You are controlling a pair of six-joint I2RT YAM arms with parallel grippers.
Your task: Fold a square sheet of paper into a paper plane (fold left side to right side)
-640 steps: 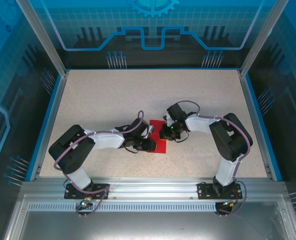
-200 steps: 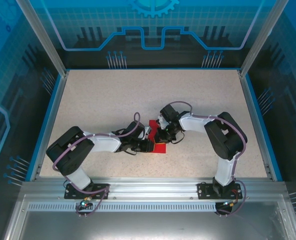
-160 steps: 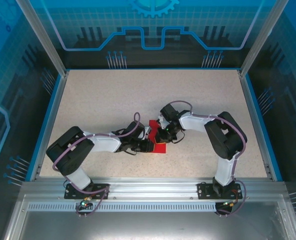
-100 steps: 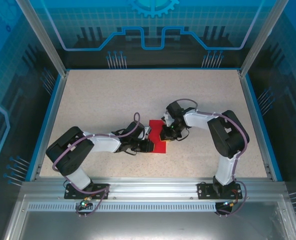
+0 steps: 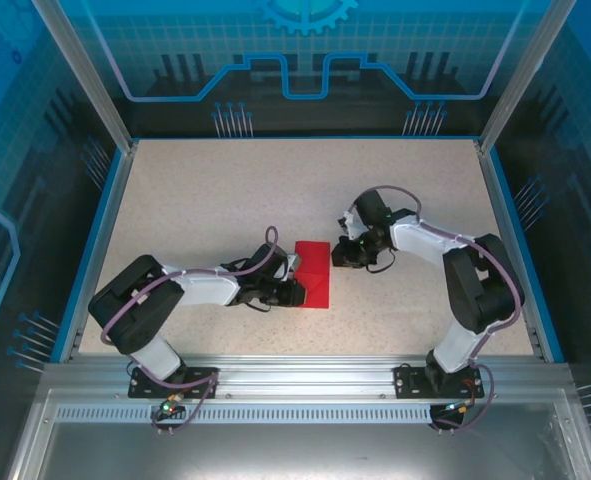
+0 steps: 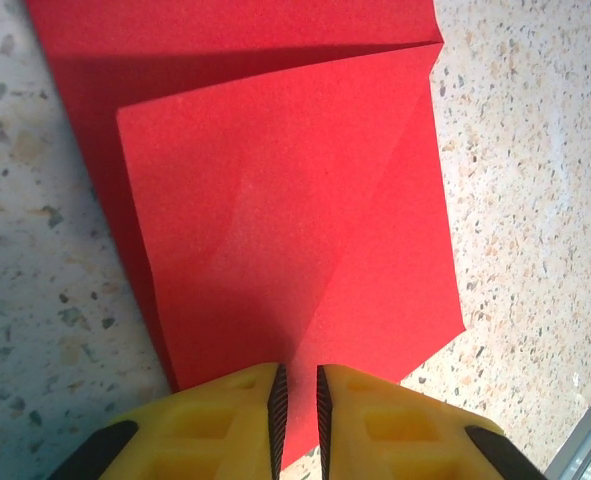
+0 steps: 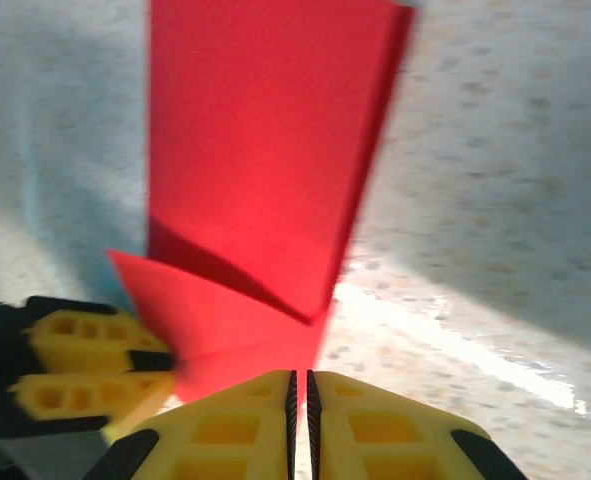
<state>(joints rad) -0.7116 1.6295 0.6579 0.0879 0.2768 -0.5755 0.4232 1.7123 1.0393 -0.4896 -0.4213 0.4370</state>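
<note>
Red paper (image 5: 313,272) flanked: left pincer (image 5: 295,291) at its left edge, right pincer (image 5: 338,256) just right; far table (image 5: 275,190) open.

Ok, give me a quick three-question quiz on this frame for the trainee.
1. True or false: the red paper lies as one flat, unfolded layer.
2. Where on the table is the paper? A) far left corner B) near the middle C) far right corner
3. Fill in: the right gripper has its jaws ____.
Key: 1 false, folded layers overlap in the left wrist view. 2 B. 3 nearly shut.
</note>
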